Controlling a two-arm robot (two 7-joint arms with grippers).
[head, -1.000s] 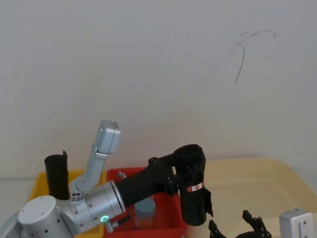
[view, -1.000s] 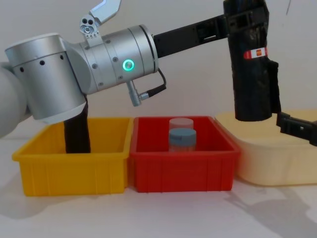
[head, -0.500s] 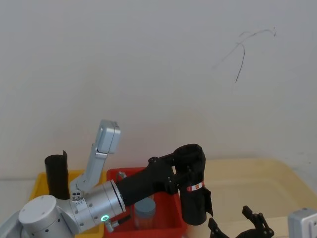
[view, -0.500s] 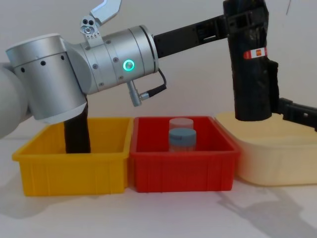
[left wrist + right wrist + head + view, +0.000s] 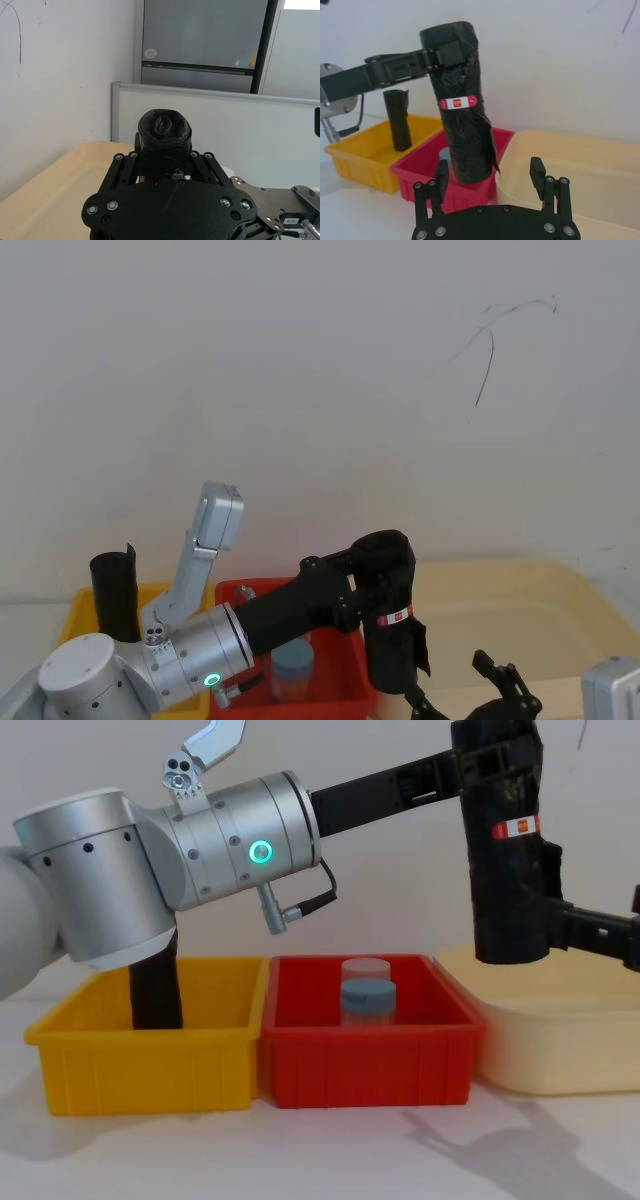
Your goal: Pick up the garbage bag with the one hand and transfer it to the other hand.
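The garbage bag (image 5: 505,870), a tall black crinkly roll with a red-and-white label, hangs upright in the air over the seam between the red bin and the cream tray. My left gripper (image 5: 490,760) is shut on its upper part; it also shows in the head view (image 5: 375,585) and the right wrist view (image 5: 440,52). The bag's top (image 5: 164,132) pokes up between the left fingers. My right gripper (image 5: 590,930) comes in from the right at the height of the bag's lower half, open. In its own wrist view (image 5: 489,172) the bag (image 5: 462,125) stands just beyond its spread fingers.
A yellow bin (image 5: 150,1060) at the left holds a plain black roll (image 5: 155,985). The red bin (image 5: 370,1065) in the middle holds two jars (image 5: 367,990). A cream tray (image 5: 560,1040) lies under the right gripper. A white wall stands behind.
My right gripper has risen and moved in toward the bag's lower half. The left arm and the bag have stayed still.
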